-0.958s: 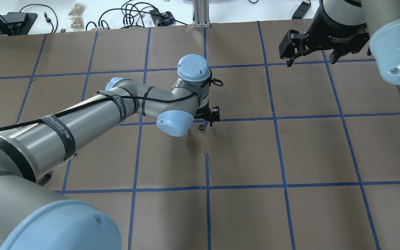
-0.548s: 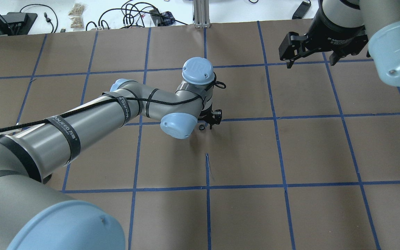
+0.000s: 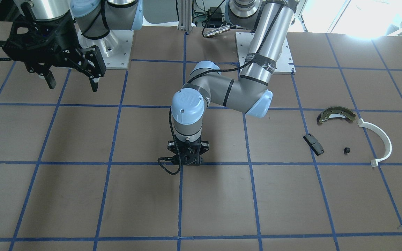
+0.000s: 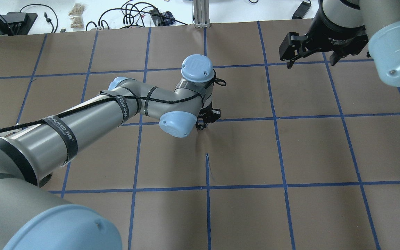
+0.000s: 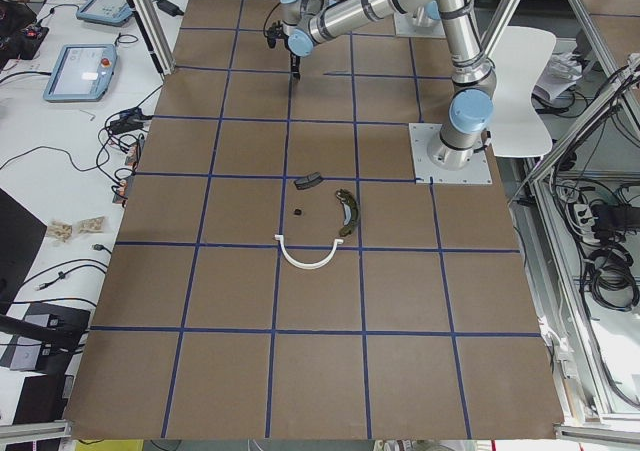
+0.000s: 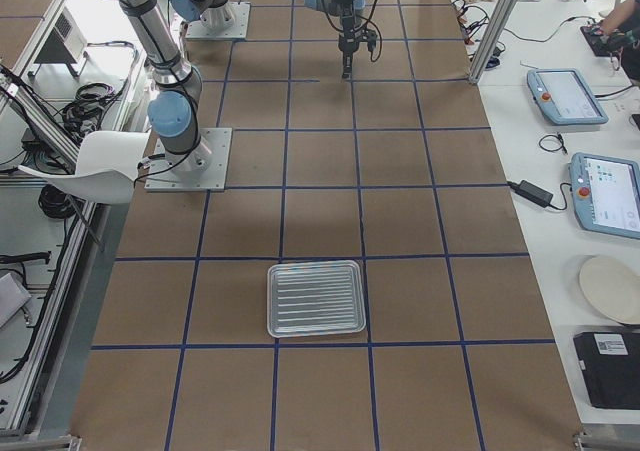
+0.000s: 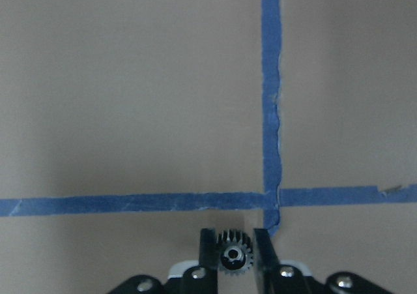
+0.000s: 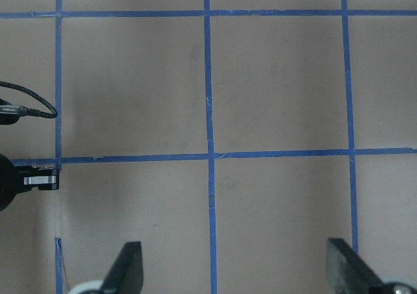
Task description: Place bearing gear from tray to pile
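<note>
Left gripper [image 7: 234,242] with bearing gear [image 7: 233,257] — blue-gridded table [image 7: 130,79].

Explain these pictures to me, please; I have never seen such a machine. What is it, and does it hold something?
This is a two-armed robot at a brown table. Four cameras look from behind it, opposite it, and each table end; two ride on the wrists. The left gripper is down at the table, its fingers closed on a small bearing gear. The right gripper hangs open, empty. A metal tray lies toward one end; toward the other lie a brake shoe, a white half-ring, a black block and a tiny black piece.
</note>
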Robot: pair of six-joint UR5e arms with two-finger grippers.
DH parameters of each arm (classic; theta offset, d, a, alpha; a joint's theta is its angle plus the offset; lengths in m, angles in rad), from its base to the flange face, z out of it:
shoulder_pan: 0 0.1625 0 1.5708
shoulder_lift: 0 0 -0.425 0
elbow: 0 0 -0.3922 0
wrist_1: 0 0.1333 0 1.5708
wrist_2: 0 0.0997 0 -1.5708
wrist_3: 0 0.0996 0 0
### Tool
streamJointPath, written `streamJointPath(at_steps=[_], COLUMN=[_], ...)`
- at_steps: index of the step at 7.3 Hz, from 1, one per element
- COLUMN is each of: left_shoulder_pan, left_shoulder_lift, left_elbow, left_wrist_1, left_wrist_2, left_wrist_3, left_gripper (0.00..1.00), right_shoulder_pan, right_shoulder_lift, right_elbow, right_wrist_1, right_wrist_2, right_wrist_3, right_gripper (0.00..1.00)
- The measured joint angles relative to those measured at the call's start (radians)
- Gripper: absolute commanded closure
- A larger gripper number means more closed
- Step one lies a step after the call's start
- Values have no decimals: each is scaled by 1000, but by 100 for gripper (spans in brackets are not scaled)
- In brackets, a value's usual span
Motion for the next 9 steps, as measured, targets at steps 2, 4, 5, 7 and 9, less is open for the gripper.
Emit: streamJointPath(at_steps=[2,4,5,7,9], left_shoulder_pan=[21,134,223,448,647], left_shoulder_lift=[19,90,136,199,255], left_elbow=[7,3,-4,-31,-79], left_wrist_1=[-13,-87,-136,-196,-191], left_wrist_2=[-3,1,18,81,159], left_wrist_3=[3,130,259,528,788], left_gripper=[100,100,100,100,100], right_shoulder_pan=[0,0,0,-1,0], right_shoulder_lift=[0,-1,-1,-1,0], right_elbow=[0,-2,-3,-3,-3], right_wrist_1=[0,0,0,0,0], right_wrist_2=[2,4,4,4,5], right_wrist_3=[2,4,4,4,4], right_gripper=[0,0,0,0,0])
